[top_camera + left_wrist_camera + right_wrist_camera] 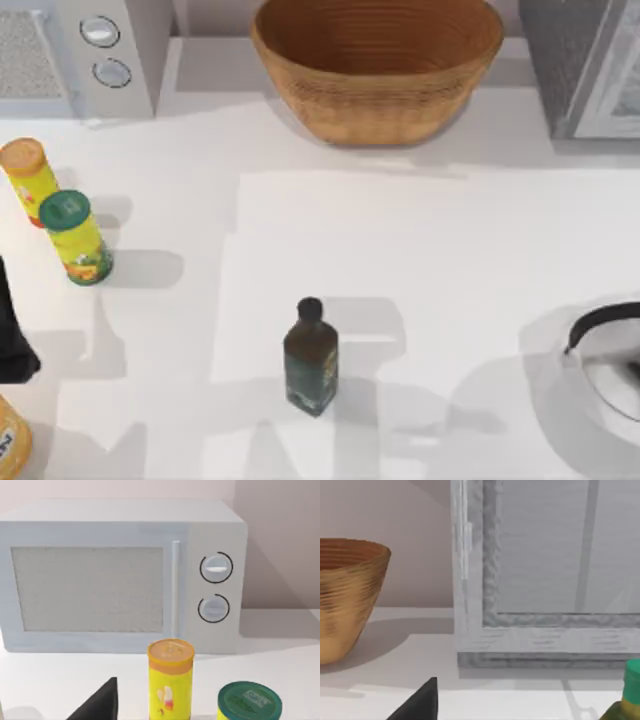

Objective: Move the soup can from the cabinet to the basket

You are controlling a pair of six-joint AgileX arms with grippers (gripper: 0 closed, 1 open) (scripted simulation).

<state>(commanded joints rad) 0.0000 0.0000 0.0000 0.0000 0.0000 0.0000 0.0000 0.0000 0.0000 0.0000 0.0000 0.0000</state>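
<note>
The soup can is out of view. The cabinet (585, 65) stands at the table's back right, and in the right wrist view the cabinet's pale white-framed door (555, 550) looks shut. The wicker basket (375, 65) sits at the back centre, left of the cabinet, and the basket's rim (350, 547) looks bare inside. A dark part of my left gripper (12, 335) shows at the table's left edge, facing the white appliance. A dark tip of my right gripper (420, 702) points toward the cabinet, well short of it.
A white appliance with two knobs (105, 50) stands back left. Two yellow-green lidded jars (30, 180) (75, 238) stand at the left, and a dark bottle (310, 358) near the front centre. A white kettle with a black handle (605, 360) sits front right. A green-capped container (629, 695) stands near the cabinet.
</note>
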